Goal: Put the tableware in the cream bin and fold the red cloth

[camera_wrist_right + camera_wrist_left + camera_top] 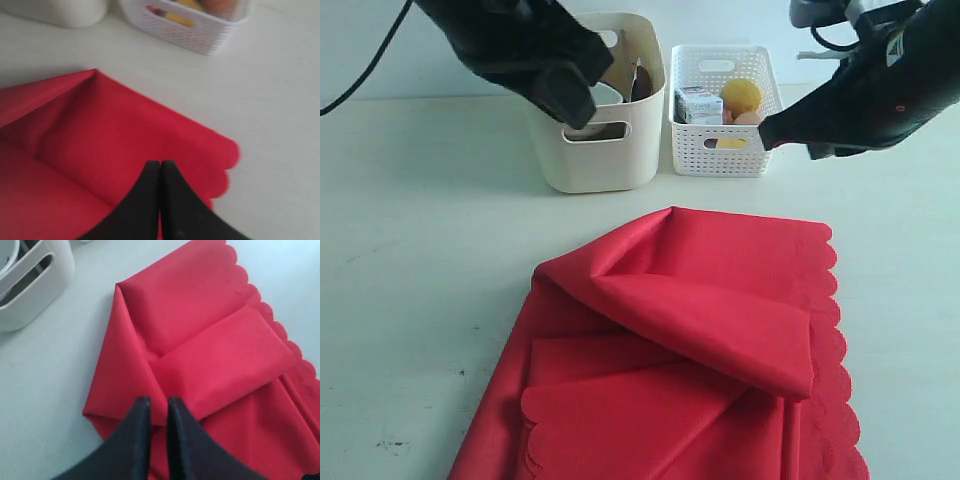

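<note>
The red cloth [700, 300] [200, 355] [100, 140] lies partly folded on the table, scalloped edge to the right, with one flap laid over its middle. The cream bin [590, 160] [30, 295] [70, 12] stands behind it, with tableware inside: a dark spoon [640, 82] and a pale bowl [603, 95] show above the rim. My left gripper [578, 108] [156, 401] hangs in front of the bin, high over the cloth's left side. Its jaws stand slightly apart with nothing between them. My right gripper [765, 133] [160, 163] hovers over the cloth's far right corner, shut and empty.
A white lattice basket [720, 150] [195, 35] stands right of the bin. It holds a milk carton [698, 105], a lemon [741, 95] and other food. The white table [420, 250] extends left and right of the cloth.
</note>
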